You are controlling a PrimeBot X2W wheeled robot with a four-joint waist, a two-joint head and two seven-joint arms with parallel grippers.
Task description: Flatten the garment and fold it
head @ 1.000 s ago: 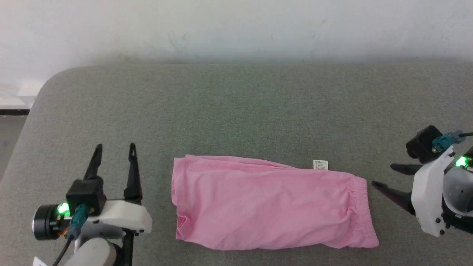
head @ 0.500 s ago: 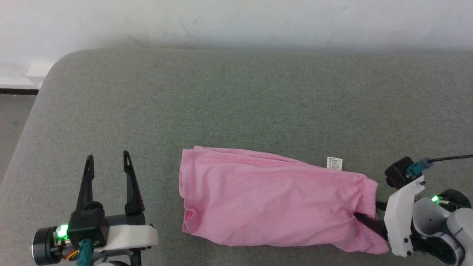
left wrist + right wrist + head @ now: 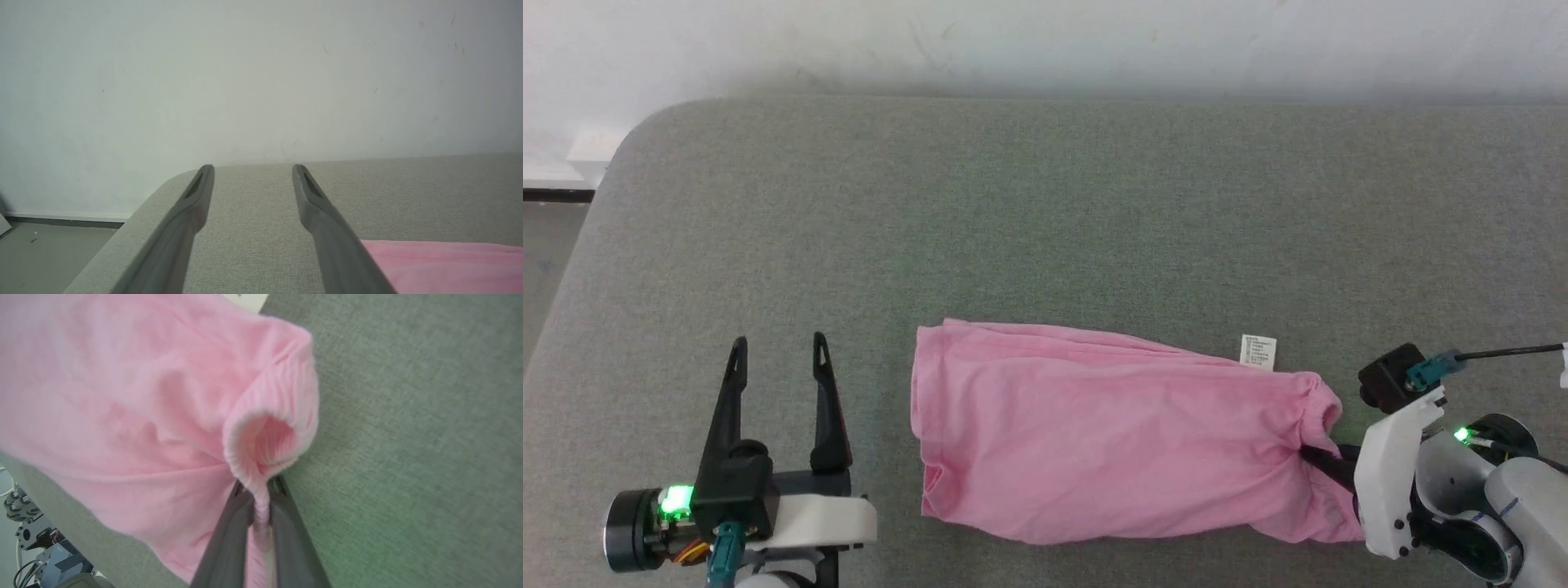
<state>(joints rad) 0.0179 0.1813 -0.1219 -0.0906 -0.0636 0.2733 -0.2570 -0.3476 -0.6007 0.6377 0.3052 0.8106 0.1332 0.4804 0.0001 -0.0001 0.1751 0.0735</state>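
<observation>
At the near right, the right gripper (image 3: 1321, 462) has come in from beside the cloth, where it stood spread and clear a second ago. It is now clenched on the gathered elastic hem (image 3: 245, 457) of the pink garment (image 3: 1111, 441), the cloth pinched between its dark fingers (image 3: 231, 539). At the near left, the left gripper (image 3: 778, 349) hovers with fingers spread, holding nothing, just left of the garment. The garment lies rumpled lengthwise across the near middle of the surface, its right end puckered toward the grip, with a small white label (image 3: 1258, 352) at its far edge. This fresh grip likely begins the pulling-flat; one lengthwise fold is already made. Beneath is a grey-green upholstered surface (image 3: 1045, 204) with a rounded far-left corner. Beyond it stands a pale scuffed wall (image 3: 1045, 41), with a strip of grey floor (image 3: 543, 278) at the far left
</observation>
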